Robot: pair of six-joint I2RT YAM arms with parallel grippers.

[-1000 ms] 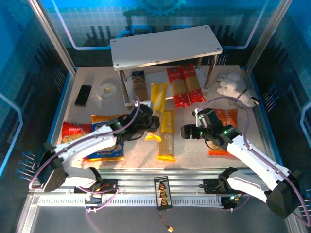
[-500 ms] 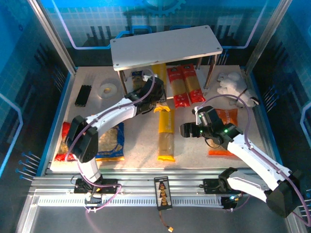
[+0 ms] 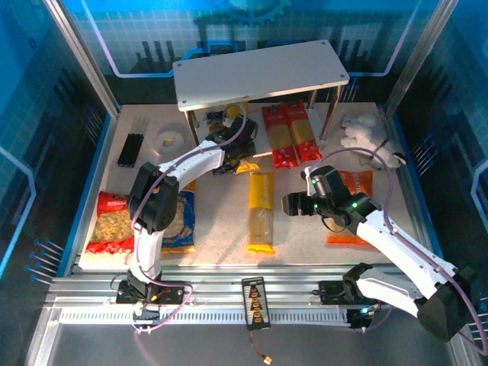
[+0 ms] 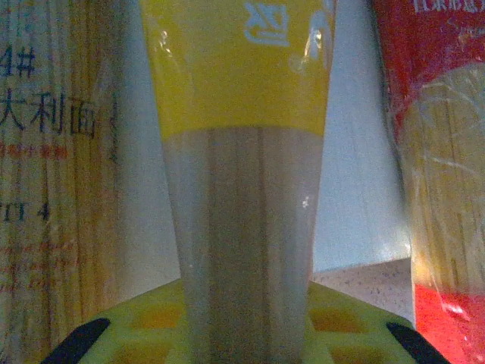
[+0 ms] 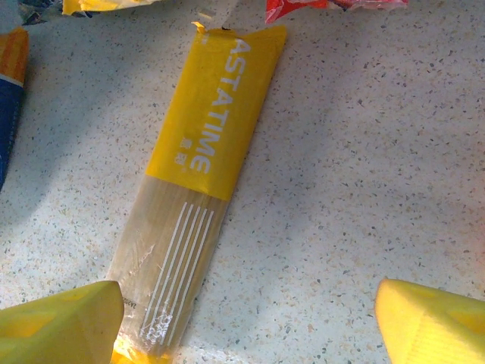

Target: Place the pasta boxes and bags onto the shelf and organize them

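The shelf (image 3: 259,72) stands at the back of the table. My left gripper (image 3: 235,155) reaches under its top board, shut on a yellow pasta box (image 4: 242,114), which sticks out ahead between the jaws (image 4: 242,334). A kraft-and-blue box (image 4: 45,189) lies to its left and a red box (image 4: 447,167) to its right. Two red boxes (image 3: 290,133) lie by the shelf's right posts. A second yellow box (image 3: 261,210) lies flat mid-table. My right gripper (image 3: 293,204) hovers open beside it, and its fingers (image 5: 61,322) frame that box's (image 5: 197,189) near end.
A red bag (image 3: 113,221) and a blue bag (image 3: 179,221) lie at the left front. An orange bag (image 3: 352,187) sits partly under my right arm. A white plush toy (image 3: 370,137), a black stick bundle (image 3: 131,150) and a tape roll (image 3: 166,141) lie beside the shelf.
My left arm has swung from mid-table to the back, carrying the yellow box under the shelf's top board and uncovering the red and blue bags. The right arm has stayed put.
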